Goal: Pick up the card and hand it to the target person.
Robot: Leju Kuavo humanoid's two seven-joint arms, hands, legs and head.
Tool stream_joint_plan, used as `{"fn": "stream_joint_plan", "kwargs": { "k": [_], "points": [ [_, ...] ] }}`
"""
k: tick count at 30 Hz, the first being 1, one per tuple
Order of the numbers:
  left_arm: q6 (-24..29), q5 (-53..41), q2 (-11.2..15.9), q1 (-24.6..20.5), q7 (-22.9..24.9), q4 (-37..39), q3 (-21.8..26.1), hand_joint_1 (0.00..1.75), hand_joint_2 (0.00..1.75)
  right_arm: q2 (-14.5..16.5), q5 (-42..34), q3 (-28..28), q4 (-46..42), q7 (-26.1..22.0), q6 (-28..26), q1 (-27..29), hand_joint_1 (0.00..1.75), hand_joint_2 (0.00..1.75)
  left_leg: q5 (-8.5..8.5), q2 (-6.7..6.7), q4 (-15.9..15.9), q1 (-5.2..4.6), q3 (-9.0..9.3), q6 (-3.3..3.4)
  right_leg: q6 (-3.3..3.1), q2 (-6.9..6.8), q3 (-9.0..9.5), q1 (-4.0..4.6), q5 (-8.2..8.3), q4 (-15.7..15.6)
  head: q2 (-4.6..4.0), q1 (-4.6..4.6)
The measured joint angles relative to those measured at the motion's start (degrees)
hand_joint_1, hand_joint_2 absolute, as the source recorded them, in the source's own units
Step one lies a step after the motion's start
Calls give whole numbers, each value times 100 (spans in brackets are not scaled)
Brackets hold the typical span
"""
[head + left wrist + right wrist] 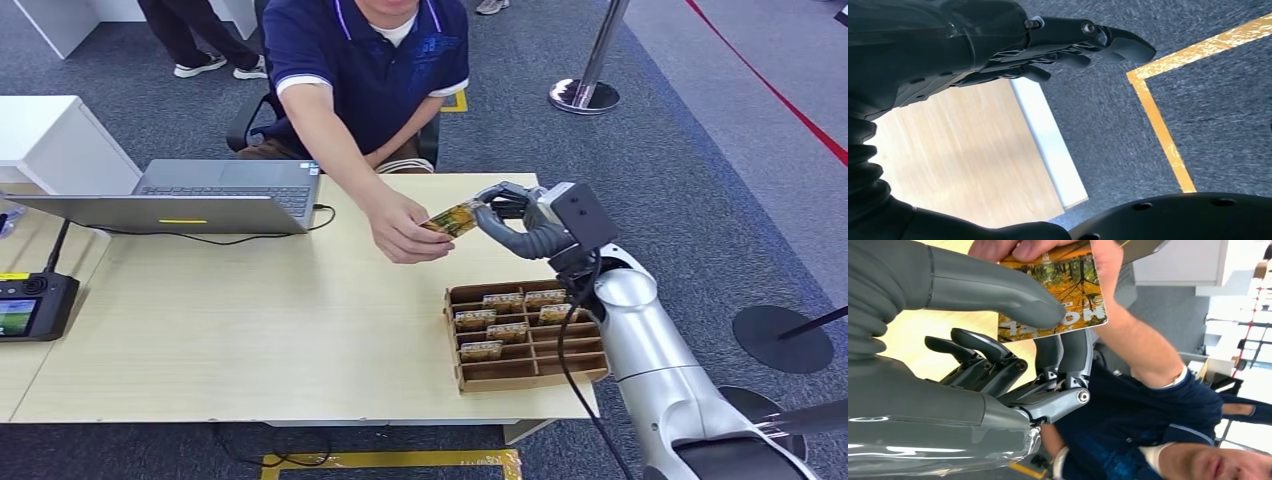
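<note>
Over the far right part of the wooden tabletop, at about one o'clock from its middle, the right hand holds the card pinched between its thick grey thumb and the dark fingers behind it. The card is orange and yellow with an autumn-tree print, raised off the tabletop and tilted. A seated person in a navy polo shirt reaches across from twelve o'clock, and the person's hand grips the opposite end of the card, so both hands touch it at once.

At about five o'clock from the card, a brown cardboard divider tray sits at the tabletop's right edge, with more cards standing upright in its far compartments. An open grey laptop lies at ten o'clock, its cable trailing toward the middle, and a black handheld controller with a small screen rests at nine o'clock.

The left hand hangs beside the tabletop's edge above grey carpet with a yellow tape line; its dark fingers lie loosely extended and hold nothing.
</note>
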Motion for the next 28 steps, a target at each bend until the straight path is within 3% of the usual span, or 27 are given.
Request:
{"fn": "stream_joint_plan", "kwargs": {
  "k": [8, 10, 11, 12, 14, 15, 16, 21, 23, 24, 25, 27, 28],
  "points": [
    [-5, 4, 0, -3, 5, 0, 2, 0, 175, 406, 51, 14, 346, 60, -2, -266, 175, 175, 0, -2, 0, 2, -3, 0, 0, -3, -2, 2, 0, 0, 0, 1],
    [-17, 4, 0, -2, -15, 0, 2, 0, 87, 450, 63, 14, 400, 59, 0, -291, 127, 175, 0, -3, 0, 2, -3, 0, 0, -4, -2, 2, 0, 0, 0, 1],
    [-18, 3, 0, -2, -19, 0, 2, 0, 87, 463, 73, 14, 420, 57, 4, -298, 99, 175, 0, -4, 0, 1, -3, 0, 0, -4, -2, 2, 0, 0, 0, 1],
    [-17, 3, 0, -2, -20, 0, 2, 0, 87, 474, 83, 14, 441, 56, 8, -303, 58, 175, 0, -4, 0, 1, -3, 0, 0, -4, -2, 1, 0, 0, 0, 1],
    [-15, 2, 1, -2, -20, 0, 1, 0, 175, 487, 96, 15, 477, 52, 15, -311, 19, 175, 0, -4, 0, 1, -3, 0, 0, -4, -2, 1, 0, -1, 0, 0],
    [-11, 0, 1, -2, -19, 0, 0, 0, 175, 494, 99, 15, 494, 50, 16, -315, 3, 175, 0, -4, 0, 1, -3, 0, 0, -4, -2, 1, 0, -1, 0, 0],
    [-4, -2, 1, -2, -17, 0, 0, 0, 175, 502, 101, 14, 511, 49, 21, -319, 0, 175, 0, -4, 0, 1, -3, 0, 0, -4, -2, 1, 0, -1, 0, 0],
    [15, -7, 0, -2, -8, 0, 0, 0, 175, 516, 105, 11, 586, 48, 45, -328, 0, 175, 0, -4, 0, 1, -3, 0, 0, -4, -2, 2, 0, -1, 0, 0],
    [15, -7, 0, -2, -7, 0, 0, 0, 87, 516, 105, 10, 602, 48, 49, -330, 0, 175, 0, -4, 0, 1, -3, 0, 0, -4, -2, 2, 0, -1, 0, 0],
    [15, -7, 1, -2, -8, 0, 0, 0, 44, 516, 104, 10, 606, 48, 51, -332, 10, 175, 0, -4, 0, 1, -3, 0, 0, -4, -2, 2, 0, 0, 0, 0],
    [15, -6, 1, -2, -9, 0, 0, 0, 0, 516, 101, 9, 610, 48, 55, -333, 52, 175, 0, -4, 0, 1, -3, 0, 0, -4, -2, 2, 0, -1, 0, 0],
    [18, -5, 1, -2, -8, 0, 0, 0, 0, 516, 84, 9, 625, 46, 72, -339, 138, 175, 0, -4, 0, 1, -3, 0, 0, -4, -2, 2, 0, -1, 0, 0],
    [19, -4, 0, -2, -8, 0, 0, 0, 0, 516, 78, 9, 630, 45, 77, -340, 171, 175, 0, -4, 0, 1, -3, 0, 0, -4, -2, 2, 0, -1, 0, 0]
  ]
}}
